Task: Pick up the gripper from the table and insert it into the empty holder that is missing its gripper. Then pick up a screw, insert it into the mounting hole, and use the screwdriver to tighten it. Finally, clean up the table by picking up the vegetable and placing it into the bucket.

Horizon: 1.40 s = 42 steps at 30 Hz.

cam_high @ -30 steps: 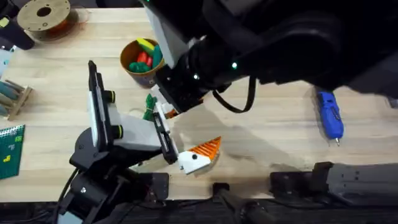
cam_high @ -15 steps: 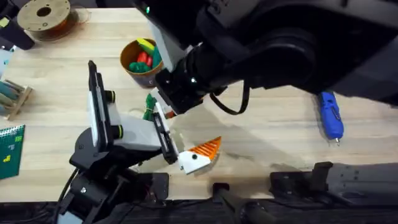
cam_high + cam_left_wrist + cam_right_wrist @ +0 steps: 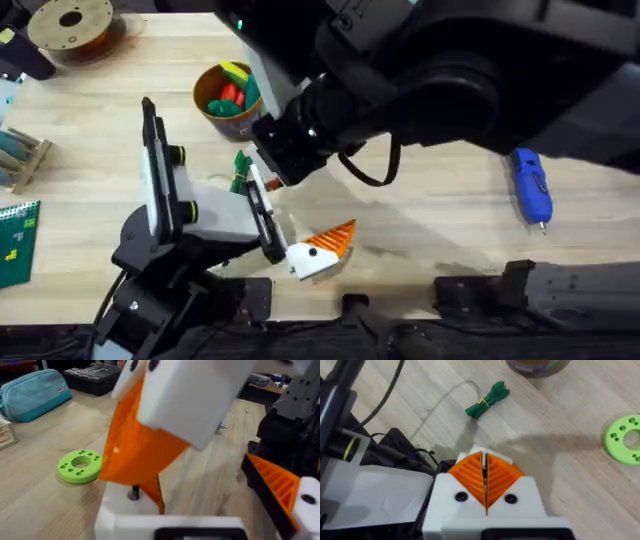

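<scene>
Over the last second my right arm has swung its bulk across the middle, while its tip has barely shifted. It hangs over the patch of surface (image 3: 440, 220) just near of the bucket (image 3: 212, 118) and just right of the vegetable (image 3: 240, 172). Nothing else has moved: the vegetable lies where it did, loose on the wood, and the screwdriver (image 3: 530, 186) rests far off to the right, well apart from everything.

From the right wrist camera, the right jaws are pressed fully together, the 2 orange ribbed pads meeting along 1 seam with a screw held between them. The vegetable lies ahead of them, untouched, with the bucket just beyond it and a green disc (image 3: 625, 432) off to one side. The left jaws stand apart.

The holder (image 3: 308, 260) at the tip of the black-and-white arm carries an orange finger (image 3: 335, 238), but I judge the mounting work still going on, with the screw being put into its hole. The arm's repositioning reads to me as lining up the screw with the mounting hole. The jaws must stay shut on the screw until it sits in the hole.
</scene>
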Available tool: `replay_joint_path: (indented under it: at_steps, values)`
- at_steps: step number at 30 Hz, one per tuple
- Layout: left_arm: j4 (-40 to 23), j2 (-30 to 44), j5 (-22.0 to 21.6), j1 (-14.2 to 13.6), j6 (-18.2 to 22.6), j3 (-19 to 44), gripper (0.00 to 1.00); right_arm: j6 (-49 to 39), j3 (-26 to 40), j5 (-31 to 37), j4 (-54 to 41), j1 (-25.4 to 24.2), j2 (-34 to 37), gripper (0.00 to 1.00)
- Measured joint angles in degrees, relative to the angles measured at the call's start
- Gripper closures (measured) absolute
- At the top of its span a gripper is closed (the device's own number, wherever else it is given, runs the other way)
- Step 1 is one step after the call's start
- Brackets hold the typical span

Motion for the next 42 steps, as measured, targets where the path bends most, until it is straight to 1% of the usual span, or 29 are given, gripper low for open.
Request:
replay_joint_path:
  at_steps: [14,42]
  values:
    - [-0.1,0.0,0.2,0.0,-0.5,0.0,0.014,0.0,0.0,0.2,0.0,0.0,1.3,0.995]
    - [-0.1,0.0,1.1,0.0,-0.4,0.0,0.013,0.5,0.0,-0.3,-2.1,0.3,1.5,0.995]
